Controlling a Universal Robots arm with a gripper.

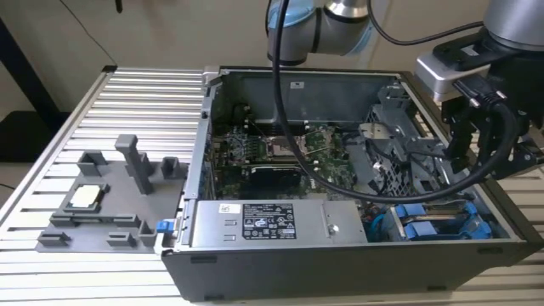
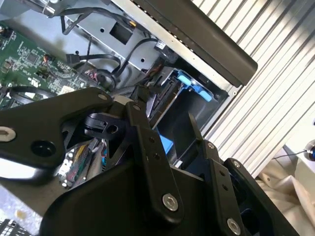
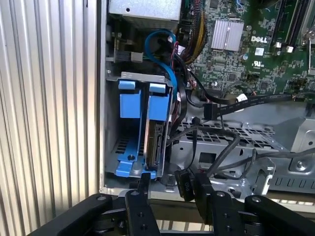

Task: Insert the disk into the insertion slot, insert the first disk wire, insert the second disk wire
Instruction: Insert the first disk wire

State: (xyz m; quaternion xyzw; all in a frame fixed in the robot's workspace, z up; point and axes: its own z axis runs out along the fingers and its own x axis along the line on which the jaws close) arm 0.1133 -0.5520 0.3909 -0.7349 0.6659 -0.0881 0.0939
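In the first wrist view the disk stands on edge inside the insertion slot, a grey metal cage bay; blue plastic tabs cap it. Beside it, a second bay holds a blue frame. My gripper hovers over the cage's end, open, its two black fingers apart. A black wire connector lies loose between them, lower down in the case. In the exterior view the gripper hangs above the case's right side, over the blue-trimmed cage.
The open computer case sits on a ribbed metal table. A power supply, a green motherboard and a perforated grey cage fill it. A blue cable loops near the bays. A grey fixture tray lies at the exterior view's left.
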